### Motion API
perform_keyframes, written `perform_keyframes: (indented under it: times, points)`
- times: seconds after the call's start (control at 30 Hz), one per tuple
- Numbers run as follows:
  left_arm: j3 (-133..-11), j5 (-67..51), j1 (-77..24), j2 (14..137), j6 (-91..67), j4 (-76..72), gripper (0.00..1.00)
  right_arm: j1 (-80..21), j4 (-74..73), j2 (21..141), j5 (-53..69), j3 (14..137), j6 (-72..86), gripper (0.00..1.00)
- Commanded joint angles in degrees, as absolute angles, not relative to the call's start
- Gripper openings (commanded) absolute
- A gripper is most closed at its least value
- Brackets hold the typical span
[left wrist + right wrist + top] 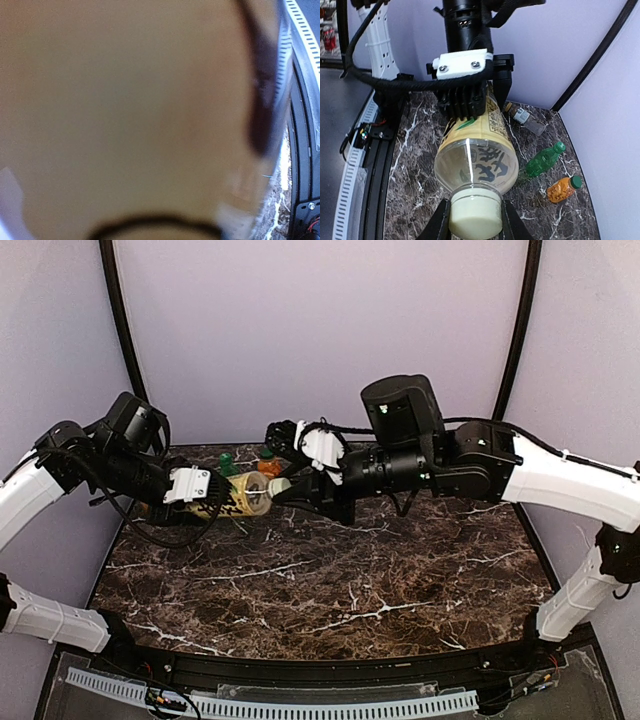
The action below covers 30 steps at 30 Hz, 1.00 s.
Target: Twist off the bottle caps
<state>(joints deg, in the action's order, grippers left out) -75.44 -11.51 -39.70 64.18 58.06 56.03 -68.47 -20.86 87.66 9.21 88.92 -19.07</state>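
Dark marble table (400, 580), lavender walls | left gripper (212, 495) clamped round pale yellow bottle (248, 492), held sideways off table, left of centre | right gripper (278, 490) closed tight on its white cap (475, 214) | green bottle (543, 160), orange bottle (563, 188) on table, right side of wrist view

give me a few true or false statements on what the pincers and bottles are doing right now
1. The left pincer grips the pale yellow bottle by its body, off the table. True.
2. The right pincer is closed on a green cap. False: it is closed on the pale yellow bottle's white cap.
3. The white cap is already off. False: it sits on the bottle's neck.
4. The green bottle and orange bottle are on the table, in neither pincer. True.
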Motion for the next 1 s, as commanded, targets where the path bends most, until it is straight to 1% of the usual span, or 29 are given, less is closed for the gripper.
perform_keyframes:
  times: [0.0, 0.17, 0.2, 0.27, 0.33, 0.37, 0.53, 0.6, 0.67, 0.73, 0.8, 0.83, 0.87, 0.9, 0.93, 0.97]
  points:
    - [-78.30, -26.42, -42.01, 66.13, 58.71, 56.69, 0.16, -72.06, -21.48, 92.06, 7.45, 89.45, -35.49, 0.00]
    - [-78.20, -25.52, -41.97, 65.88, 57.96, 54.86, 0.16, -72.25, -19.67, 90.30, 3.65, 86.81, -42.62, 0.01]
    - [-78.21, -25.01, -41.95, 65.90, 57.84, 54.72, 0.16, -72.38, -18.62, 89.85, 3.05, 86.16, -43.38, 0.09]
    - [-78.18, -24.29, -42.00, 65.92, 57.65, 54.31, 0.16, -72.53, -16.16, 88.90, 1.93, 85.00, -43.40, 0.36]
    - [-77.84, -23.67, -42.01, 65.83, 57.27, 53.91, 0.16, -72.60, -13.42, 87.36, 1.76, 84.02, -41.53, 0.56]
    - [-77.64, -23.52, -42.01, 65.61, 57.16, 53.71, 0.16, -72.52, -11.89, 85.96, 1.62, 83.41, -39.77, 0.63]
    - [-74.81, -21.13, -41.98, 64.02, 56.91, 52.45, 0.16, -71.87, 0.12, 77.41, 1.98, 74.41, -33.14, 0.85]
    - [-73.90, -19.59, -41.99, 63.71, 56.43, 50.85, 0.16, -71.03, 3.34, 74.63, 2.46, 71.44, -29.94, 0.98]
    - [-73.38, -17.78, -41.96, 63.52, 55.45, 48.38, 0.17, -69.98, 3.25, 73.26, 1.99, 70.64, -25.53, 0.99]
    - [-72.97, -14.87, -41.96, 63.47, 53.91, 42.74, 0.19, -68.39, 2.82, 72.92, 3.24, 70.98, -18.99, 0.99]
    - [-71.79, -10.01, -41.98, 63.29, 52.87, 36.03, 0.22, -65.82, 2.35, 74.04, 5.42, 73.00, -8.25, 0.98]
    - [-70.24, -5.56, -41.95, 63.16, 52.79, 33.44, 0.22, -64.84, 1.47, 75.20, 5.53, 74.80, -2.49, 0.99]
    - [-69.27, -3.13, -41.98, 62.79, 53.03, 27.43, 0.22, -64.06, 0.54, 77.08, 4.68, 77.21, 4.61, 0.98]
    - [-66.82, 2.60, -41.96, 62.51, 54.46, 24.17, 0.22, -63.88, -0.61, 78.39, 2.63, 79.49, 9.87, 0.97]
    - [-65.36, 5.21, -41.94, 61.86, 55.48, 17.10, 0.22, -63.63, -2.45, 79.66, -0.29, 81.49, 14.98, 0.95]
    - [-62.79, 9.06, -41.95, 61.56, 58.21, 13.87, 0.22, -63.25, -3.88, 80.63, -2.97, 83.37, 20.11, 0.92]
